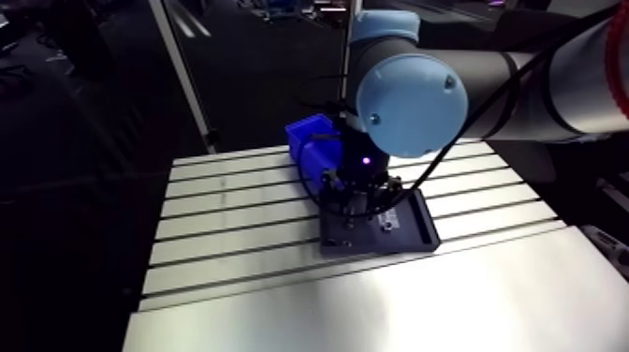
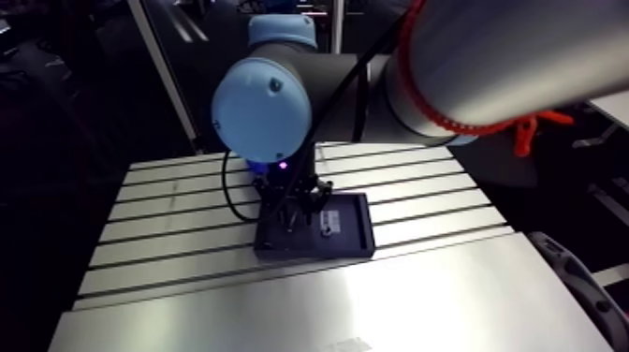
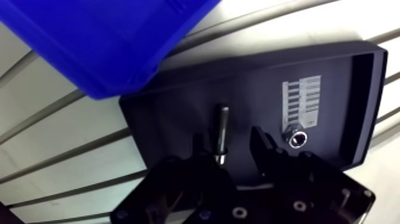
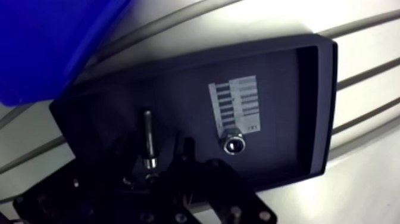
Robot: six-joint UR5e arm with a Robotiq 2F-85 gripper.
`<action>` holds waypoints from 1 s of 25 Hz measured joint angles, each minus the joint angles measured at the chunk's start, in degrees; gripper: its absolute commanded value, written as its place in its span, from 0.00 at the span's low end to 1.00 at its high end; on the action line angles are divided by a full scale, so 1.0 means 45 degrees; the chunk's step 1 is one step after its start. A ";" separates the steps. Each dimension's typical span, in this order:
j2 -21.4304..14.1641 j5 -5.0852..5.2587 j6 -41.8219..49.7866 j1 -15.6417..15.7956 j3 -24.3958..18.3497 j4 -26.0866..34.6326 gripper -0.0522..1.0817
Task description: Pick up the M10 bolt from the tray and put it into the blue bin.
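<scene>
The M10 bolt (image 3: 221,130) lies flat on the black tray (image 3: 172,101), a slim steel shank with its head toward the gripper. In the wrist view my gripper (image 3: 229,140) hangs low over the tray, open. The bolt's head end sits between the two fingers, nearer one of them, and I see no contact with either. Beyond the tray's far corner the blue bin (image 3: 101,42) rests on the table, its rim overlapping the tray's edge in this view. The arm view shows the gripper (image 1: 351,198) down over the tray (image 1: 412,239), with the bin (image 1: 307,140) just behind.
A steel nut (image 3: 296,139) stands on the tray beside one finger, just below a white printed label (image 3: 303,100). The tray has raised walls. Around the tray and bin runs the slotted aluminium table (image 1: 234,215), and a smooth metal sheet (image 1: 374,300) lies in front.
</scene>
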 measured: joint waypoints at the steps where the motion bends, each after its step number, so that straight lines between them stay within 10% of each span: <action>1: 0.0001 -0.0002 0.0000 0.0002 -0.0001 -0.0007 0.54; 25: 0.0074 -0.0021 0.0137 0.0008 0.0018 -0.0023 0.63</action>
